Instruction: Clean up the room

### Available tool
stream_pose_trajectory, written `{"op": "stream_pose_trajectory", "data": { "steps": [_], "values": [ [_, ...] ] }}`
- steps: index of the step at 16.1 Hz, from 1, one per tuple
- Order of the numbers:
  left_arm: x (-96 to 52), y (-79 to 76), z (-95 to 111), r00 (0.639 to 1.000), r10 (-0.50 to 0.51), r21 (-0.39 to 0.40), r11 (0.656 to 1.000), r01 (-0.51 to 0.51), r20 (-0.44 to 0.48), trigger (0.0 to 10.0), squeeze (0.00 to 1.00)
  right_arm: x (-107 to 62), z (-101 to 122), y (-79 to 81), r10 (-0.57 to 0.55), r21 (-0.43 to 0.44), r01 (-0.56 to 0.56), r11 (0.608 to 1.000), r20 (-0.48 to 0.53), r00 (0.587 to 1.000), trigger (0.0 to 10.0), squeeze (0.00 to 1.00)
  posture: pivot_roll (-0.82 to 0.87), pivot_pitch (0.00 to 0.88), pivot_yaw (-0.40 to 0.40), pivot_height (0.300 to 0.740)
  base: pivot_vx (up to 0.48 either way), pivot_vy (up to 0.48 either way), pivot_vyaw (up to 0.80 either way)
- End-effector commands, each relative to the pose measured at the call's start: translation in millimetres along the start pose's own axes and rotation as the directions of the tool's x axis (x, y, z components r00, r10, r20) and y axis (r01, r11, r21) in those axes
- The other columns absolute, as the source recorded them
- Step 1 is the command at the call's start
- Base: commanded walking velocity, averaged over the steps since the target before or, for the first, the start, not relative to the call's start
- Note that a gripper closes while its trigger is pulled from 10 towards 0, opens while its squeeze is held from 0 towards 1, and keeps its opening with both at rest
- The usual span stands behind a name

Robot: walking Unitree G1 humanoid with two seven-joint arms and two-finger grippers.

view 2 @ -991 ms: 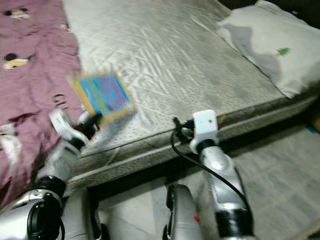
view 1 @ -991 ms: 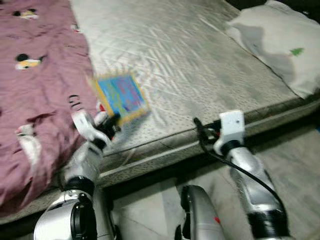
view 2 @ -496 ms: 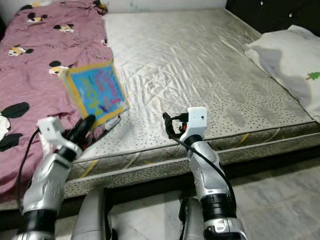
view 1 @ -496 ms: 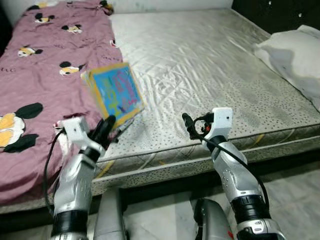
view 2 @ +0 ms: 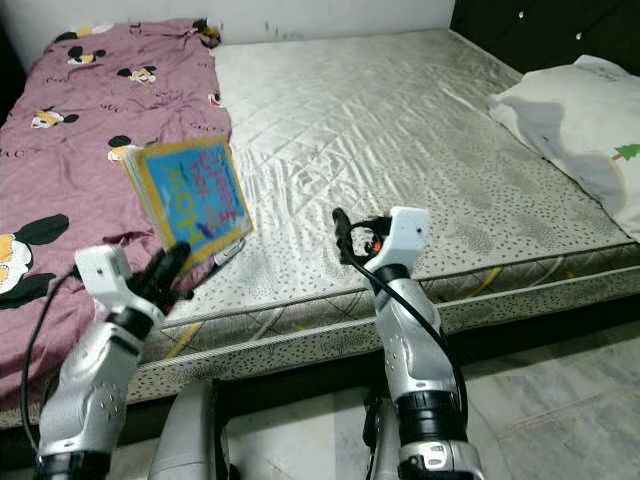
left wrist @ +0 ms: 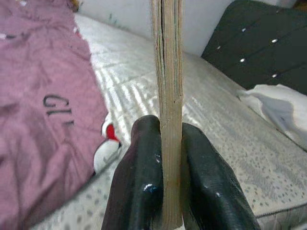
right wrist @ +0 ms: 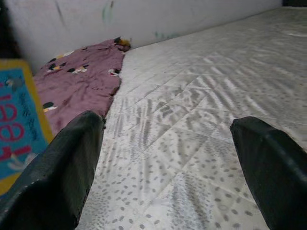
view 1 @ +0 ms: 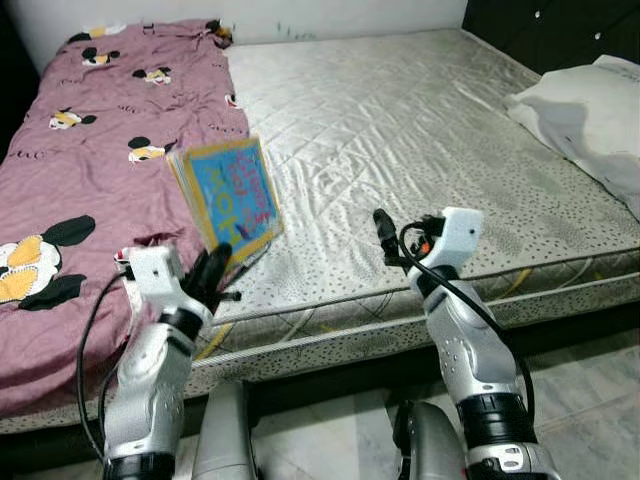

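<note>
Glossy paper book [view 1: 232, 196], quilted satin-sheen mattress [view 1: 420, 150], matt cloth blanket [view 1: 90, 170].

Open room: bare mattress [view 1: 400, 130] across centre and upper centre of the frame, nothing on it. Left third blocked by rumpled purple blanket [view 1: 90, 180]. Book [view 1: 228, 195] stands upright at the blanket's edge, clamped in left pincer [view 1: 212, 275]. Pillow [view 1: 590, 110] takes the upper right. Right pincer [view 1: 383, 232], fingers spread, hovers over the near mattress edge, centre.

Blue, yellow-bordered book [view 1: 232, 196]; mouse-print mauve blanket [view 1: 90, 170]
</note>
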State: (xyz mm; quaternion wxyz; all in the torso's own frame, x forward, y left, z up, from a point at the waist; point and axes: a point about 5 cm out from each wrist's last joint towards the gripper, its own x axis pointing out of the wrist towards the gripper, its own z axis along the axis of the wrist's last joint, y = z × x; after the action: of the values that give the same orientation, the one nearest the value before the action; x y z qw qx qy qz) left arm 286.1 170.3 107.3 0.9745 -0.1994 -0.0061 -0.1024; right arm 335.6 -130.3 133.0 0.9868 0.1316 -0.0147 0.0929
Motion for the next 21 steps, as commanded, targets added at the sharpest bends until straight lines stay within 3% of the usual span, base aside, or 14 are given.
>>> {"op": "stream_pose_trajectory", "data": {
  "steps": [1,3,4,5,11,13,16,18,21],
  "values": [
    [2.3,-6.7,10,0.999,-0.019,0.032,0.999,0.018,0.033,0.0,0.0,-1.1,5,-2.7,-0.016,0.008,0.016,1.0,0.014,1.0,10.0,0.0,-0.02,0.0,0.022,0.606,0.0,0.0,0.0],
    [1.4,-12.5,9,1.0,-0.016,0.039,0.999,0.015,0.023,0.0,0.0,-3.1,6,-3.3,-0.018,0.001,0.018,1.0,0.014,1.0,10.0,0.0,-0.02,0.0,0.016,0.631,0.0,0.0,0.0],
    [1.9,-13.8,8,1.0,0.008,0.051,0.999,-0.009,0.017,2.8,0.0,-2.5,7,-2.9,-0.025,0.003,0.025,1.0,0.016,1.0,10.0,0.0,-0.02,0.0,0.016,0.641,0.0,0.0,0.0],
    [0.3,-15.8,5,1.0,0.024,0.069,0.997,-0.024,0.006,10.0,0.0,-3.6,8,-1.9,-0.035,0.006,0.035,0.999,0.022,0.999,10.0,0.0,-0.03,0.0,0.016,0.656,0.0,0.0,0.0],
    [2.6,-12.9,5,0.996,0.089,0.154,0.984,-0.087,-0.005,10.0,0.0,-12.7,3,-4.6,-0.094,0.013,0.094,0.995,0.004,0.996,10.0,0.0,-0.03,0.0,0.016,0.716,0.0,0.0,0.0],
    [3.7,-6.7,4,0.988,0.156,0.2,0.968,-0.151,-0.011,10.0,0.0,-14.1,3,-8.6,-0.119,-0.003,0.119,0.993,0.0,0.993,10.0,0.0,-0.03,0.003,0.013,0.735,0.0,0.0,0.0],
    [4.9,-6.1,3,0.984,0.178,0.211,0.963,-0.168,-0.026,10.0,0.0,-15.0,2,-11.8,-0.133,-0.013,0.133,0.991,-0.008,0.991,10.0,0.0,-0.03,0.002,0.009,0.74,0.0,0.0,0.0],
    [6.2,-8.9,4,0.982,0.189,0.271,0.946,-0.18,-0.01,10.0,0.0,-14.6,2,-12.6,-0.137,-0.018,0.137,0.99,-0.011,0.991,10.0,0.0,-0.03,0.0,0.006,0.74,0.0,0.0,0.0],
    [7.9,-10.1,-3,0.986,0.155,0.18,0.973,-0.142,-0.062,10.0,0.0,-11.9,5,-13.2,-0.139,-0.03,0.138,0.99,-0.007,0.99,10.0,0.0,-0.04,0.0,0.003,0.74,0.0,0.0,0.0]
  ]
}}
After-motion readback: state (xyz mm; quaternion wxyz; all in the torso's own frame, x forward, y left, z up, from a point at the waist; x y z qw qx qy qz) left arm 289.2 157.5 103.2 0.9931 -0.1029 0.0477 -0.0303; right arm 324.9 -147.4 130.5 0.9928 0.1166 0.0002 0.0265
